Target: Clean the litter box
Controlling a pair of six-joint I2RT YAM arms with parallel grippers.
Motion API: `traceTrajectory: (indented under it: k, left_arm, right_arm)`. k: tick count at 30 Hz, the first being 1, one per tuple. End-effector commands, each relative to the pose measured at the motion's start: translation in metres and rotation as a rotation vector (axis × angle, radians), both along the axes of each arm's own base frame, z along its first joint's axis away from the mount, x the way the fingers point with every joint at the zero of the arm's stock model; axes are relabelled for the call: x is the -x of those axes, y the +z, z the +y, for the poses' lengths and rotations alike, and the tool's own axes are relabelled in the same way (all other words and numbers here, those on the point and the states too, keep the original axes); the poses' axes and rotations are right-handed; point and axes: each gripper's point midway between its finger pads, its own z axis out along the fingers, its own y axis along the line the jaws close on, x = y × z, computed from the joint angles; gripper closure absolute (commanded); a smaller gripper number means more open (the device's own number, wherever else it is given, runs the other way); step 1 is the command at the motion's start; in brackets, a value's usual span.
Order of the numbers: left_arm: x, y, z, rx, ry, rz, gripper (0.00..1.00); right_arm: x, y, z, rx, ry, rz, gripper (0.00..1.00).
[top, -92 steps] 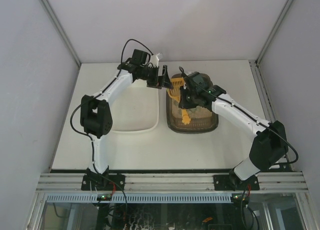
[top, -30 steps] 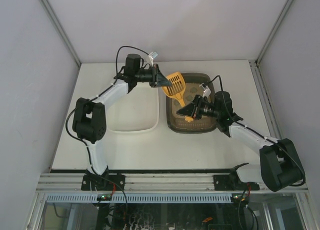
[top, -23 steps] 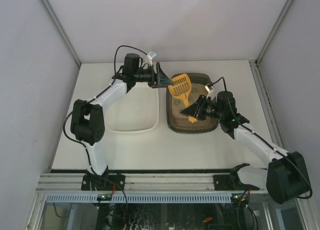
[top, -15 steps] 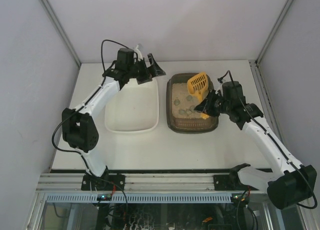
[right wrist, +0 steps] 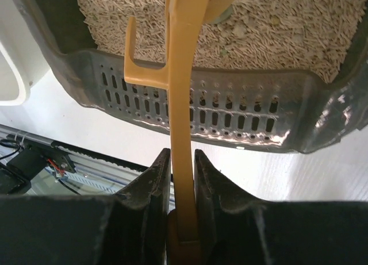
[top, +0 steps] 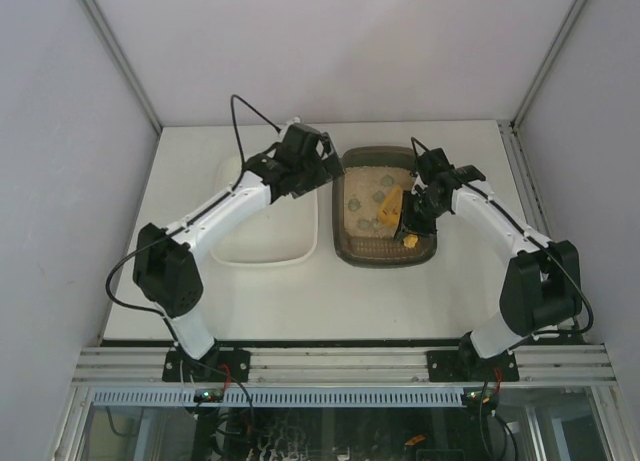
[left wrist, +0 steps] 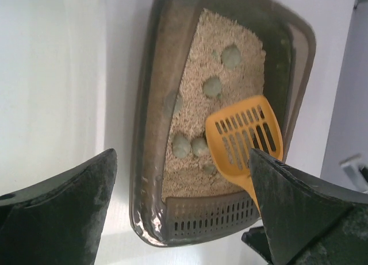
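R gripper (right wrist: 183, 161) is clamping the yellow scoop (left wrist: 244, 135) by its handle, blade hanging over the right side of the litter box (left wrist: 150, 133), possibly touching litter. Box is sitting just right of the white tub (top: 265, 231). L gripper (left wrist: 183, 156) is hovering spread wide above the box's left rim.

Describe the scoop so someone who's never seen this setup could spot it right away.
On the white table, find the dark litter box right of the white tub. The scoop is held over its litter, handle pinched in the right gripper. It is the only orange-yellow thing there, with a slotted blade.
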Motion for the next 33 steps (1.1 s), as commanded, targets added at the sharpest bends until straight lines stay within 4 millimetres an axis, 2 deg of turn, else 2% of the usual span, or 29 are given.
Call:
traceTrajectory:
  k: [1, 7, 13, 19, 27, 29, 33]
  left_arm:
    - [-0.001, 0.007, -0.01, -0.028, 0.052, -0.027, 0.0]
    - [0.002, -0.013, -0.022, -0.015, 0.03, 0.037, 0.0]
    - [0.005, -0.031, -0.035, -0.001, -0.01, 0.108, 0.01]
    - [0.002, -0.03, -0.033, 0.011, -0.014, 0.112, 0.03]
    - [-0.009, -0.02, -0.008, 0.027, 0.026, 0.094, 0.04]
    - [-0.015, -0.013, 0.006, 0.017, 0.033, 0.074, 0.05]
    - [-0.022, 0.007, 0.043, -0.057, 0.021, 0.022, 0.06]
  right_arm:
    - [-0.011, 0.012, 0.016, -0.035, 0.084, -0.051, 1.0]
    - [-0.014, 0.005, 0.038, -0.077, 0.146, -0.018, 1.0]
    - [-0.027, -0.001, 0.05, -0.098, 0.153, -0.009, 1.0]
    - [-0.037, -0.008, 0.07, -0.161, 0.166, 0.011, 1.0]
    - [-0.049, -0.004, 0.094, -0.305, 0.172, -0.01, 1.0]
    - [-0.054, -0.001, 0.094, -0.338, 0.153, -0.028, 1.0]
    - [-0.058, 0.012, 0.079, -0.384, 0.113, -0.075, 1.0]
